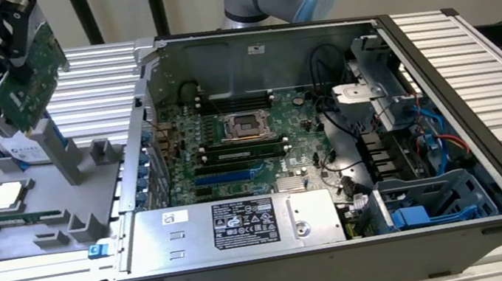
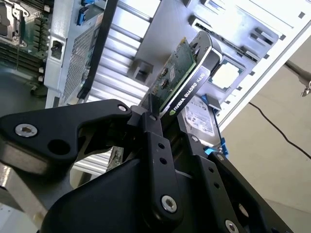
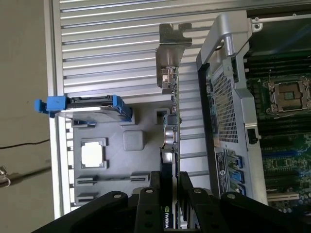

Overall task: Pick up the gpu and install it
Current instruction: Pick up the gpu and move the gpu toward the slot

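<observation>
The gpu (image 1: 30,78) is a green card held tilted in the air above the grey parts holder (image 1: 40,224), at the exterior view's left. My gripper (image 1: 16,50) is shut on its upper part. In the second wrist view the black fingers (image 2: 151,119) clamp the gpu (image 2: 181,80) between them, its black cooler facing one side. In the first wrist view the gpu (image 3: 171,127) shows edge-on, its silver bracket (image 3: 168,51) at the far end, with my gripper (image 3: 170,184) closed around it. The open computer case (image 1: 445,104) with its motherboard (image 1: 242,145) lies beside the holder.
A silver hard drive with blue rails (image 1: 11,146) stands in the holder right under the card. A processor chip (image 1: 5,195) lies flat in the holder. The case's metal rear wall (image 3: 221,87) rises close beside the card. A power supply (image 1: 234,226) fills the case's near edge.
</observation>
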You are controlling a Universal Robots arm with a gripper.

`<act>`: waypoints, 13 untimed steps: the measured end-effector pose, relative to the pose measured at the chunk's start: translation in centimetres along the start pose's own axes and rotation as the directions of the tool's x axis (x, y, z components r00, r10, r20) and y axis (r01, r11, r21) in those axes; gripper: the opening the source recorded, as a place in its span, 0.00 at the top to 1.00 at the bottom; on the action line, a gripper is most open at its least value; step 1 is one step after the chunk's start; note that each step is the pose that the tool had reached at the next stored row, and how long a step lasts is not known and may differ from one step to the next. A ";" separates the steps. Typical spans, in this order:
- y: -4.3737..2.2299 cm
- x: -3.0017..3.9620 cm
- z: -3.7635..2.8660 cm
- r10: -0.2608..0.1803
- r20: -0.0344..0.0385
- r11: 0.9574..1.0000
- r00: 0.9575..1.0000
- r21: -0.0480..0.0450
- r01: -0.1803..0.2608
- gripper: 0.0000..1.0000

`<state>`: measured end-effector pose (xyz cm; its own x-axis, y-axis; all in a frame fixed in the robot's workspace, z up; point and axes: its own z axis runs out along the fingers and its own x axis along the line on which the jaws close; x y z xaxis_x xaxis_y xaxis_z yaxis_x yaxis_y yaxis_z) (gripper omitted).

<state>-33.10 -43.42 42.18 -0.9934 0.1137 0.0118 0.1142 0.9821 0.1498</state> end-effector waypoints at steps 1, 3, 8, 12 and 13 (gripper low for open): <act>0.01 0.00 -0.06 0.000 0.000 1.000 1.000 0.000 0.000 1.00; 0.03 0.00 -0.17 0.000 0.000 1.000 1.000 0.000 0.000 1.00; 0.07 0.00 -0.46 0.000 0.000 1.000 1.000 0.000 0.000 1.00; 0.10 0.01 -0.68 0.000 0.000 1.000 1.000 0.000 0.000 1.00; 0.11 0.01 -0.74 0.000 0.000 1.000 1.000 0.000 0.000 1.00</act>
<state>-33.10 -43.42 42.93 -0.9934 0.1137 0.0119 0.1142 0.9821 0.1499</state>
